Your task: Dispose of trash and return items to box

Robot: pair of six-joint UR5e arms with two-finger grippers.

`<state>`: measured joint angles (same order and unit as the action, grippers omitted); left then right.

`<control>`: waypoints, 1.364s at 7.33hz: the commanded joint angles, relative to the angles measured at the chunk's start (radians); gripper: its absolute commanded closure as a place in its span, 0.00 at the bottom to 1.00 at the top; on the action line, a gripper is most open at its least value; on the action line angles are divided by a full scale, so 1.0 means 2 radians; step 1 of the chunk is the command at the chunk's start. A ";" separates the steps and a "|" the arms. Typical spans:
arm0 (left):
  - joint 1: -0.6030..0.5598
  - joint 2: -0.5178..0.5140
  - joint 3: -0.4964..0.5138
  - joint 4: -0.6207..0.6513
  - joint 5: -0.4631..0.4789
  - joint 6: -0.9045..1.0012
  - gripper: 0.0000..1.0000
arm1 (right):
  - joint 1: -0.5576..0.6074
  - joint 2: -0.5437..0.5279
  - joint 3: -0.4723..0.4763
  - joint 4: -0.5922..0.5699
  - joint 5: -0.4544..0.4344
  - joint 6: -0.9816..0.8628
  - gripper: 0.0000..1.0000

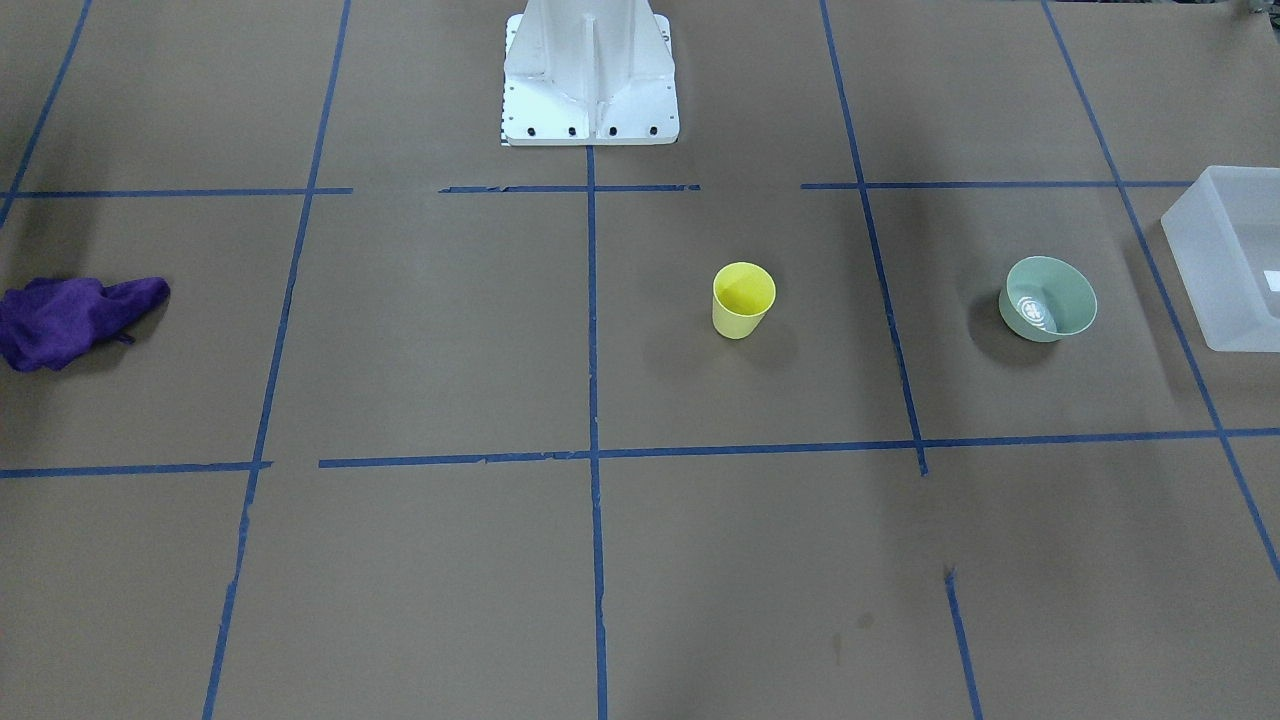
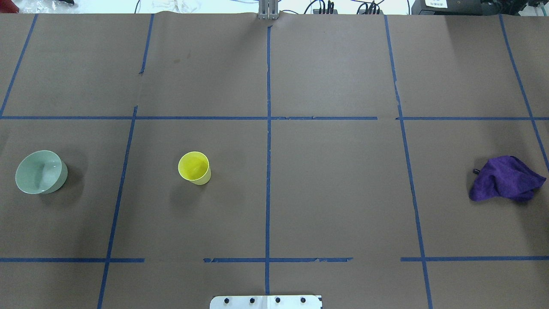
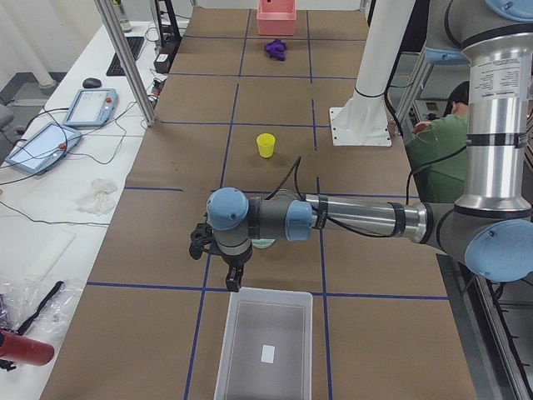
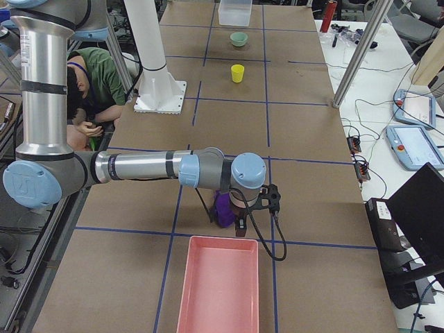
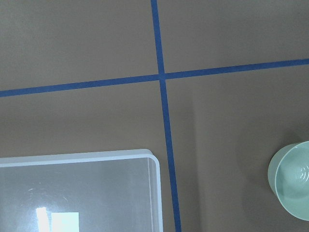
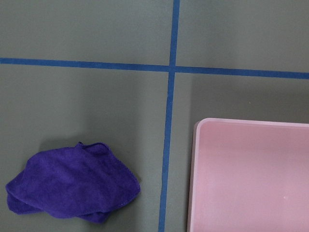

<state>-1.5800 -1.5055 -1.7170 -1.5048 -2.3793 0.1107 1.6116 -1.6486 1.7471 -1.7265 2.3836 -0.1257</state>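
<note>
The cup point(image 1: 743, 300) and bowl point(image 1: 1047, 299) are seen upright on the desk point(image 1: 750, 580), outside the box point(image 1: 1230, 260). Whether the left gripper point(image 3: 233, 279) or right gripper point(image 4: 241, 225) is apart cannot be told.

Blue tape lines point(image 2: 268, 171) cross the brown paper point(image 2: 334, 193).

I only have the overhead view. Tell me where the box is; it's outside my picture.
Observer: The box stands at the end of the table on the robot's left, just past the bowl.
Operator: Say what's in it.
Observer: Only a white label shows in it.
Operator: Report the left gripper.
Observer: The left gripper hangs above the table between the bowl and the box. I cannot tell whether it is open.
</note>
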 commanded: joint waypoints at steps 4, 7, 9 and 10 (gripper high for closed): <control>0.004 -0.015 -0.101 -0.007 -0.003 -0.078 0.00 | 0.000 0.004 0.004 0.024 -0.007 0.016 0.00; 0.094 -0.026 -0.188 -0.094 -0.004 -0.275 0.00 | 0.000 0.019 0.003 0.022 -0.001 0.027 0.00; 0.205 -0.030 -0.195 -0.202 0.024 -0.478 0.00 | 0.000 0.014 0.009 0.024 0.002 0.032 0.00; 0.266 -0.036 -0.211 -0.210 0.075 -0.549 0.00 | 0.000 0.015 0.009 0.023 0.002 0.033 0.00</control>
<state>-1.1957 -1.5649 -2.1096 -1.8614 -2.3222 -0.7801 1.6107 -1.6184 1.7643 -1.6790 2.3870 -0.0635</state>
